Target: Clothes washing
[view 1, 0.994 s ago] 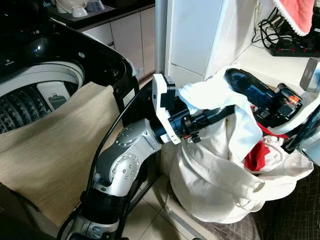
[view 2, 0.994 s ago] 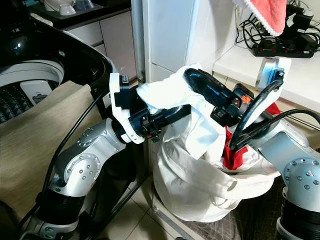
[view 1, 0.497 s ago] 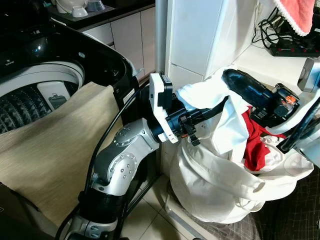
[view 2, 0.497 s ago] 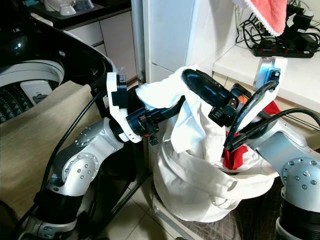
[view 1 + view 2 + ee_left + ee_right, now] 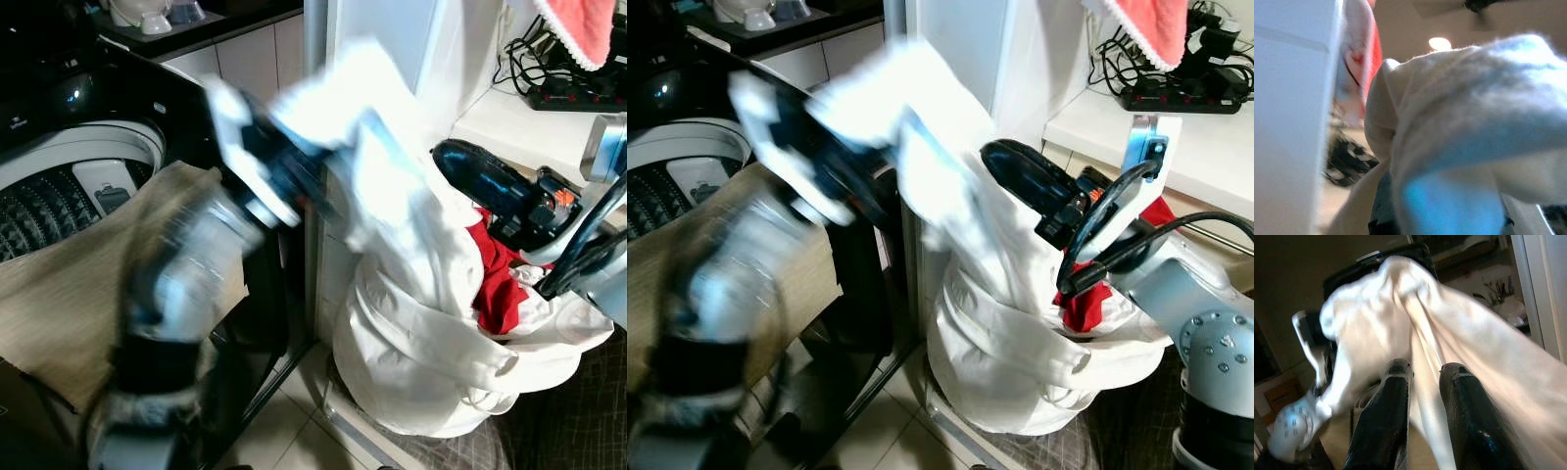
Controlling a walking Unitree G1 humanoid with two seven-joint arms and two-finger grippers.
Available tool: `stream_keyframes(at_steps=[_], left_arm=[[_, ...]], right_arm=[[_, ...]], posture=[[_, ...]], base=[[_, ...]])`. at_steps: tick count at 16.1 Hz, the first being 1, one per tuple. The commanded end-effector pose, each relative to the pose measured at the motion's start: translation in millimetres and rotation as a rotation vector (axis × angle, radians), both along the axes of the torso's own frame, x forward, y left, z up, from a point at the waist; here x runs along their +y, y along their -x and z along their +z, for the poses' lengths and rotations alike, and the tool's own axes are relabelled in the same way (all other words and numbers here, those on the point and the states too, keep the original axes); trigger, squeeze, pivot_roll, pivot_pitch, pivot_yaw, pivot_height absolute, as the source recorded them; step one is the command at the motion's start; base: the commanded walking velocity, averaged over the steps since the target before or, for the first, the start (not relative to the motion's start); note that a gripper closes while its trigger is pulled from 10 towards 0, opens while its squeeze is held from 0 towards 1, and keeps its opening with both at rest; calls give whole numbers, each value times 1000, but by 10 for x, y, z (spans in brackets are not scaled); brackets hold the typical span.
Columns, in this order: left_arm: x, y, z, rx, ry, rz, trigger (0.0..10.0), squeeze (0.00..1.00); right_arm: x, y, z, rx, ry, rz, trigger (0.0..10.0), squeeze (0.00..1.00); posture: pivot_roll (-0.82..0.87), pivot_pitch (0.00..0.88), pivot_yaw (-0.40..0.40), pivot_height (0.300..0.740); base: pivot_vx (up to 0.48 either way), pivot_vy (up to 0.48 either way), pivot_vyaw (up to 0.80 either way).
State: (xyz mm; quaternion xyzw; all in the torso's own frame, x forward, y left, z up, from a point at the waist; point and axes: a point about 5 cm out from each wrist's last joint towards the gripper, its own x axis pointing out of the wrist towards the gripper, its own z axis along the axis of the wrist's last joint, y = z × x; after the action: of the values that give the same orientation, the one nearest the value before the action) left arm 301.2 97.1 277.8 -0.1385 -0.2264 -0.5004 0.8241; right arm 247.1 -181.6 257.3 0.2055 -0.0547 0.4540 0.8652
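Washer (image 5: 59, 166) sits far left, lid up, drum open, a beige cloth (image 5: 98, 264) draped over its front rim. Left arm is motion-blurred, mid-swing between washer and basket; left gripper (image 5: 294, 147) is up high with a white garment (image 5: 392, 186) bunched on it. Fingers buried in cloth and blur, so can't tell if pinched or spread. Garment stretches from that gripper down into the white laundry bag (image 5: 421, 362), its tail not yet free. Red clothing (image 5: 495, 279) lies inside the bag. Right gripper (image 5: 1422, 382) hovers over the bag's far side, fingers slightly apart with nothing between them; the white garment hangs beyond the fingertips.

Step looks like transfer: lifting the white garment out toward the drum. Next move likely needs the right gripper clear of the fabric, then the left arm carrying it over the rim and dropping it in, avoiding a snag on the beige cloth.
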Motion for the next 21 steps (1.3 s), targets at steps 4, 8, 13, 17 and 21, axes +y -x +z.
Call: stream_keyframes(at_steps=[4, 8, 13, 17, 21], left_arm=[[668, -471, 611, -205, -254, 619, 0, 0], [1284, -421, 1803, -520, -163, 1117, 0, 0], [1562, -598, 1658, -538, -351, 1471, 0, 0], [1815, -1002, 498, 250, -660, 1306, 10000, 0], [1990, -953, 77, 509, -627, 1227, 10000, 1000]], right_arm=[[97, 61, 31, -58, 73, 36, 10000, 0], [182, 3, 79, -98, 84, 24, 10000, 0], [261, 66, 49, -111, 102, 28, 10000, 0], [518, 98, -320, 2, 367, 116, 10000, 0], [726, 103, -283, -44, 342, 134, 10000, 0]], posture=[[-75, 0, 21, 740], [-75, 0, 36, 740], [-91, 0, 48, 740], [-91, 0, 38, 740], [-90, 0, 35, 740]], base=[[0, 0, 0], [0, 0, 0], [0, 0, 0], [0, 0, 0], [0, 0, 0]])
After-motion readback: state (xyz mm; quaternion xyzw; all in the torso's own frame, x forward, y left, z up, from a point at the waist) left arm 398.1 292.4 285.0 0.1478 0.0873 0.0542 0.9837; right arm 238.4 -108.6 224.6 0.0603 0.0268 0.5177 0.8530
